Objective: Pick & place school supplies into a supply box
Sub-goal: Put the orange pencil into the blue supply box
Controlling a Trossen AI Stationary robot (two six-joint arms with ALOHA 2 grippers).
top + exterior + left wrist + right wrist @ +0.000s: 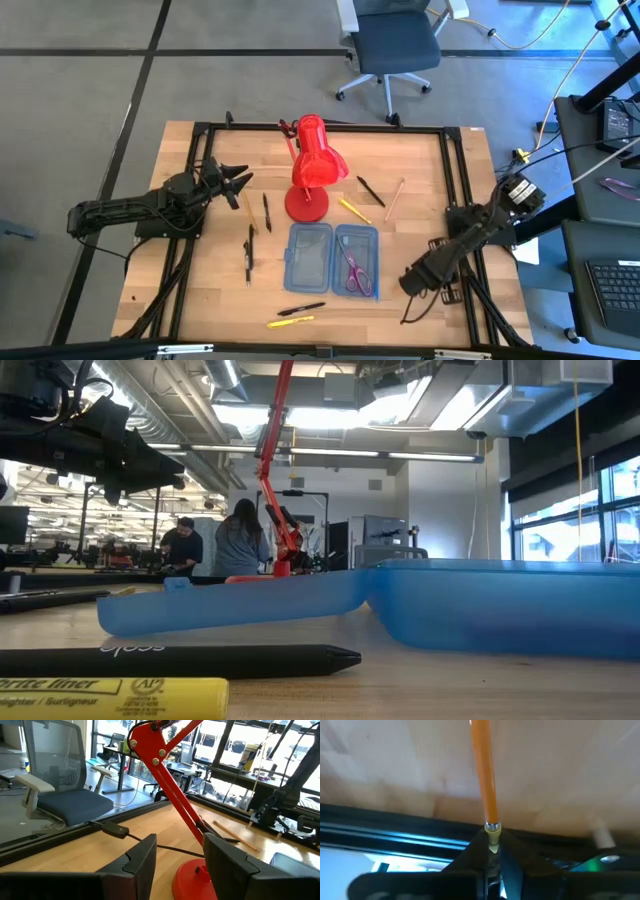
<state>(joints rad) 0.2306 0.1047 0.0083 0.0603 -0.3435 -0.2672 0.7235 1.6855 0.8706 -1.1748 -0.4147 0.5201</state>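
Right end effector [412, 283], high view: just right of supply box [331, 260], scissors [353, 273] inside. Right wrist view: clenched on orange pencil [483, 770] by eraser end; thin grip, could pivot/slip w/ fast swing. Left end effector [240, 183] released near lamp [312, 165].

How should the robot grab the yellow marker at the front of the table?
Grip the yellow marker at its middle, coming straight down from above, fingers across its length. It lies flat, and the black pen lies close alongside, leaving little finger room there. The right gripper holds an orange pencil; the open left gripper is free.
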